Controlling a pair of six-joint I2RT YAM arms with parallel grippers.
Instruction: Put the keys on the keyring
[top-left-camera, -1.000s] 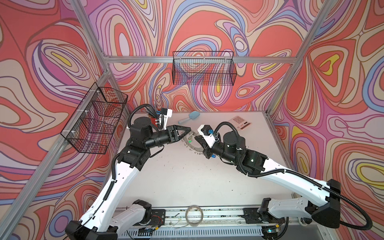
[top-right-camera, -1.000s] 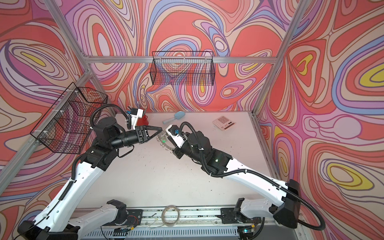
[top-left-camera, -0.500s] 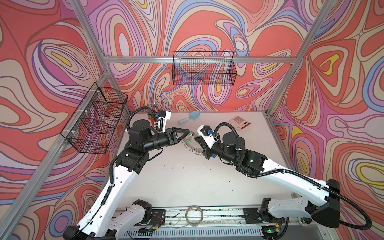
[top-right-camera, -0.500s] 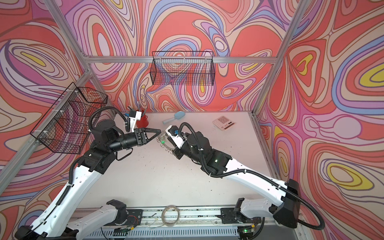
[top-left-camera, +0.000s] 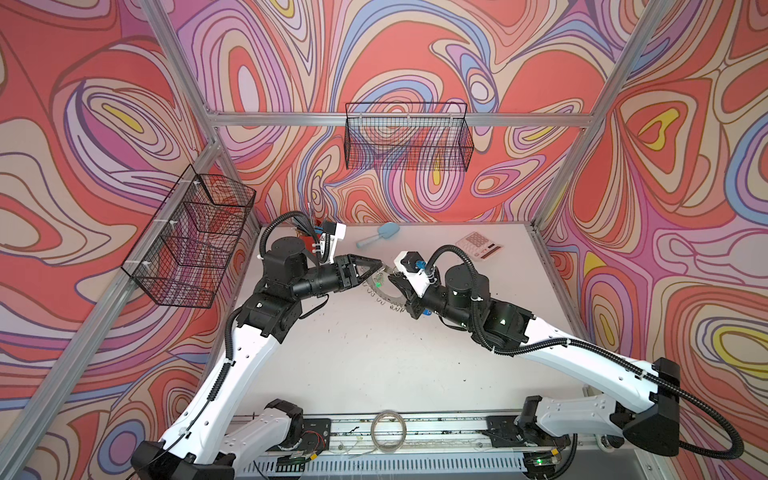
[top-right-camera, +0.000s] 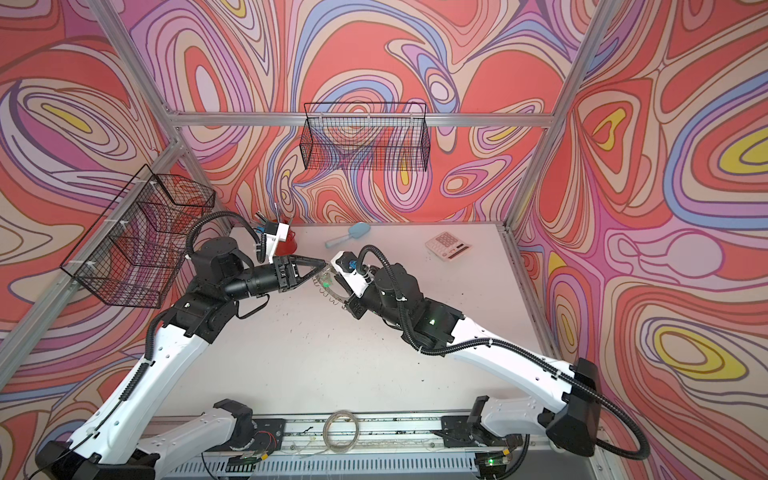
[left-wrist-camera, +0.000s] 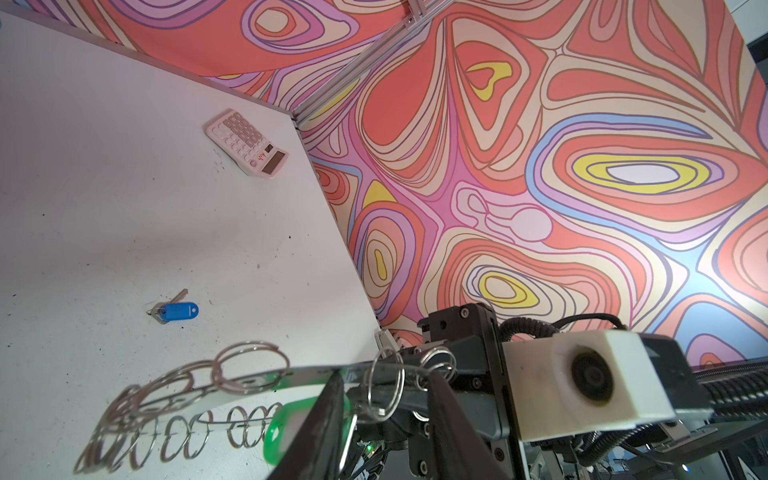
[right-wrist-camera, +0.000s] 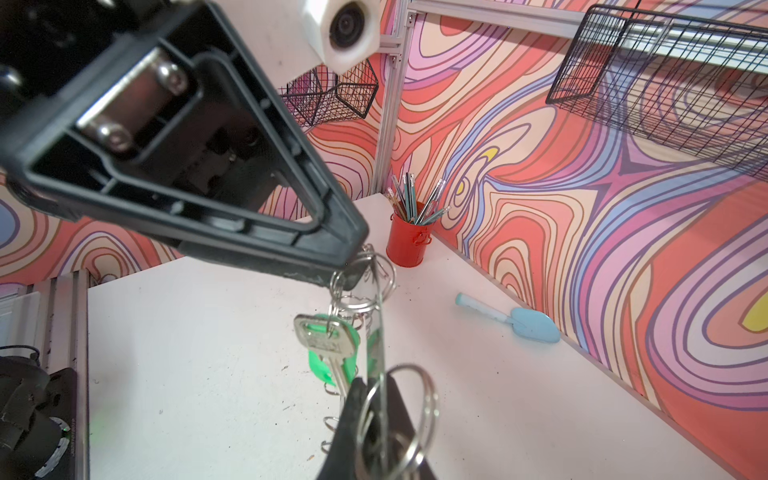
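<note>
My right gripper (right-wrist-camera: 374, 386) is shut on the keyring (right-wrist-camera: 376, 353), a flat grey disc fringed with small split rings, and holds it on edge above the table; it shows in both top views (top-left-camera: 386, 297) (top-right-camera: 334, 295). The left gripper (left-wrist-camera: 386, 374) stands at the disc's far rim (top-left-camera: 379, 264), jaws partly apart astride it with one split ring between them. One of the keys, with the green tag (right-wrist-camera: 328, 340), hangs from a small ring just under the left fingertip. The key with the blue tag (left-wrist-camera: 178, 311) lies on the table behind.
A pink calculator (top-left-camera: 478, 246) and a light blue scoop (top-left-camera: 376, 235) lie at the back. A red cup of pens (right-wrist-camera: 409, 237) stands in the back left corner. Wire baskets hang on the back wall (top-left-camera: 407, 141) and the left wall (top-left-camera: 191, 245). A plain hoop (top-left-camera: 388, 430) rests on the front rail.
The left arm has shifted its elbow slightly while its fingertips stay at the keyring's rim. The right arm and the keyring have not moved.
</note>
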